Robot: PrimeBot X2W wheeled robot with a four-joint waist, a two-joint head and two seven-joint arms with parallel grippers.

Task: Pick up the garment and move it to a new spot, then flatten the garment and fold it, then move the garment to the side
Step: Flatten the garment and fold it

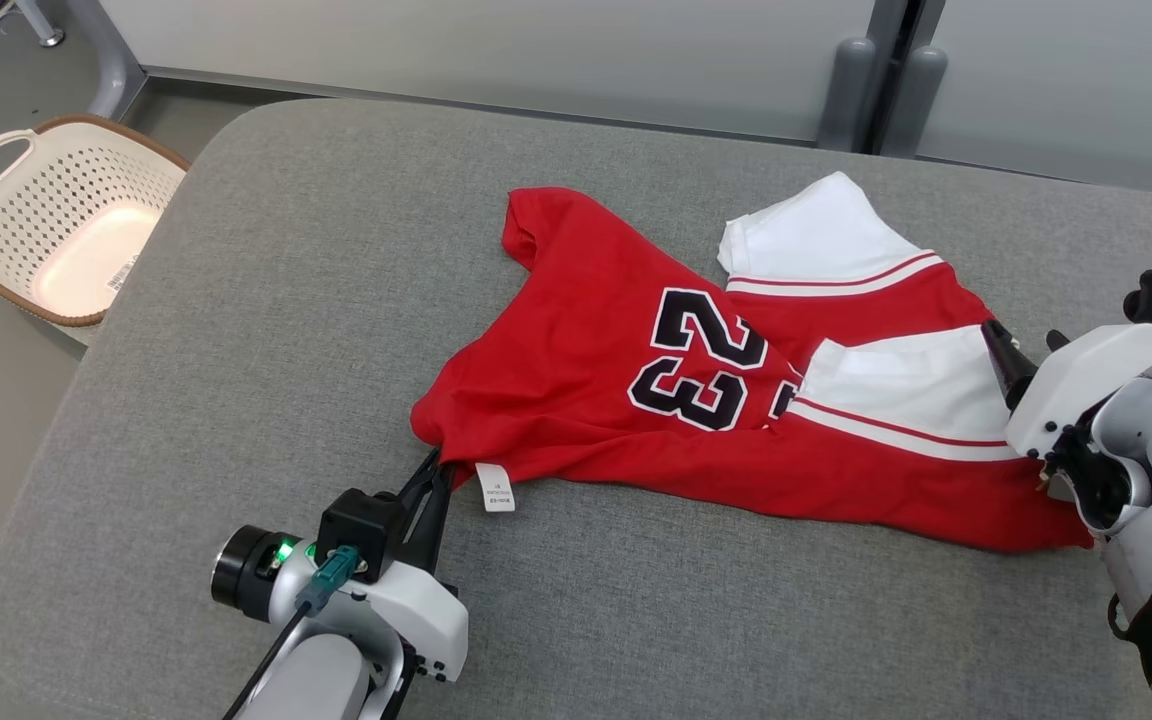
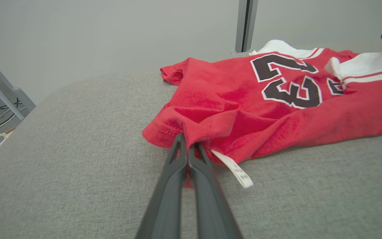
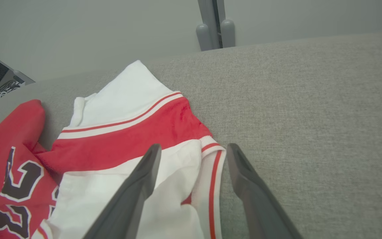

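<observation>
While our left gripper point(image 1: 436, 468) is clenched on the near-left corner of the red number-23 jersey point(image 1: 636, 340), just left of its white care label point(image 1: 495, 487), our right gripper point(image 1: 1028, 345) stands released at the jersey's right end. The jersey lies rumpled across the middle of the grey padded table point(image 1: 236, 350). Its long axis runs left to right between our two arms, with the number face up and the white sleeves bunched toward the far right. From the right wrist, the striped cuff point(image 3: 212, 162) sits between the spread fingers, one over white cloth and the other over bare padding; we cannot tell whether either touches. We judge the coming move turns on closing there, so both ends can be drawn apart to flatten the cloth. Beyond the table's far-left edge, the cream laundry basket point(image 1: 26, 215) holds nothing we can see but a sticker on its floor
</observation>
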